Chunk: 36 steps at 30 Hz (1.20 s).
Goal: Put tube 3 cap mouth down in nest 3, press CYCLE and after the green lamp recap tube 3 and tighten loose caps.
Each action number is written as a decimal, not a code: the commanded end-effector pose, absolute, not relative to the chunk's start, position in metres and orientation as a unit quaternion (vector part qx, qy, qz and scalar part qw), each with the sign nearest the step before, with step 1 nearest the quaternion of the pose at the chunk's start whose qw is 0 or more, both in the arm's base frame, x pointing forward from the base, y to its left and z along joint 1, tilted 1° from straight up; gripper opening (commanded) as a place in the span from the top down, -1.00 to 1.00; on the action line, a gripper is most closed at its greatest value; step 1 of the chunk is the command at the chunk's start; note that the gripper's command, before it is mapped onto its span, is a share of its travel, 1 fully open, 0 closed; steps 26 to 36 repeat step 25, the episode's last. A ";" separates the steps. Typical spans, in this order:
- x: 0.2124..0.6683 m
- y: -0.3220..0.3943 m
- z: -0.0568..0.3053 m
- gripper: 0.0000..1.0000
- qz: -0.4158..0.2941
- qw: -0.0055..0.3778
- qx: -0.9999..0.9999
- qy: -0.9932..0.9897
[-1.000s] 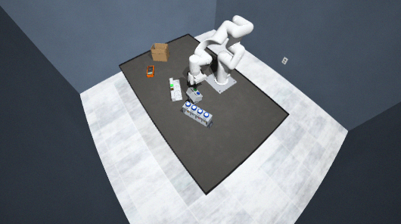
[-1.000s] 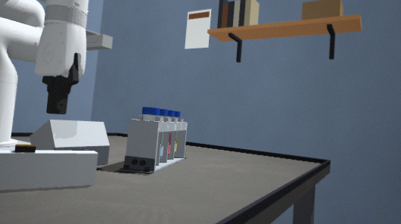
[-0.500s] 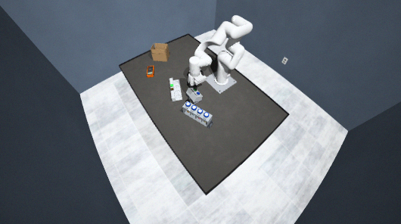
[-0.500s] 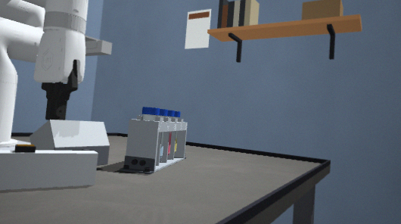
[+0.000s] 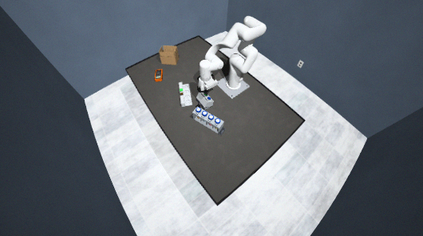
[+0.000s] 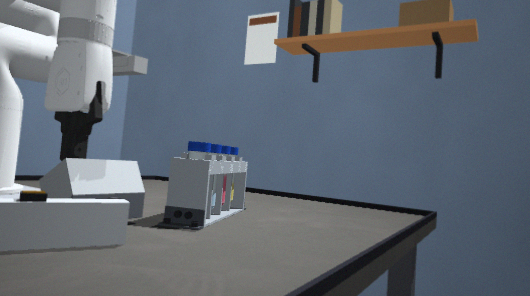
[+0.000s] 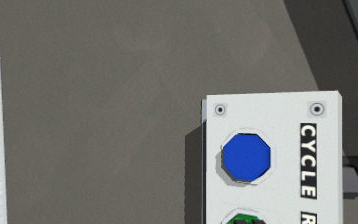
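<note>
READY key: green key (image 7: 241, 219), only its top edge visible at the bottom of the wrist view, below the blue CYCLE key (image 7: 246, 156) on the same housing (image 7: 280, 120).
Gripper: fingers fully closed with nothing between them; gripper (image 6: 74, 150) hangs just above the rear of the key housing (image 6: 95, 176) in the exterior view. Whether the tips touch the housing cannot be told.
Stage, as judged: all four blue caps (image 5: 207, 116) sit on their tubes and the green lamp (image 5: 181, 89) on the cap tray (image 5: 184, 95) looks lit, so this is probably the closing press on READY.
Aim: wrist view is centred nearer CYCLE than READY; keep the closed fingertips over the green key and off the blue one, since the aspirate step runs only once.
Press: go straight down with the fingers kept shut as a single blunt tip, square to the sloped key face; push until the key lights, then lift.
Risk: sliding off the key edge onto the housing, or brushing CYCLE.
Station: decapping station (image 6: 192, 199) stands just beside the housing, apart from the arm.
Surroundings: cardboard box (image 5: 168, 54) and orange device (image 5: 158, 75) lie well apart on the table (image 5: 255, 131).
</note>
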<state>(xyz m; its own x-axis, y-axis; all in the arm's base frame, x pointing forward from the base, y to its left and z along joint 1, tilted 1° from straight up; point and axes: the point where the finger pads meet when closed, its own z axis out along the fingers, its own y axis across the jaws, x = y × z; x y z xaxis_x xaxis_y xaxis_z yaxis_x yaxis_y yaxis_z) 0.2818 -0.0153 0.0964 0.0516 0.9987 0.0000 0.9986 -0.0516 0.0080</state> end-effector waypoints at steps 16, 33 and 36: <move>0.283 -0.015 0.092 1.00 0.000 0.008 0.725 0.689; 0.283 -0.015 0.089 1.00 0.000 0.008 0.725 0.689; 0.283 -0.015 0.089 1.00 0.000 0.008 0.725 0.689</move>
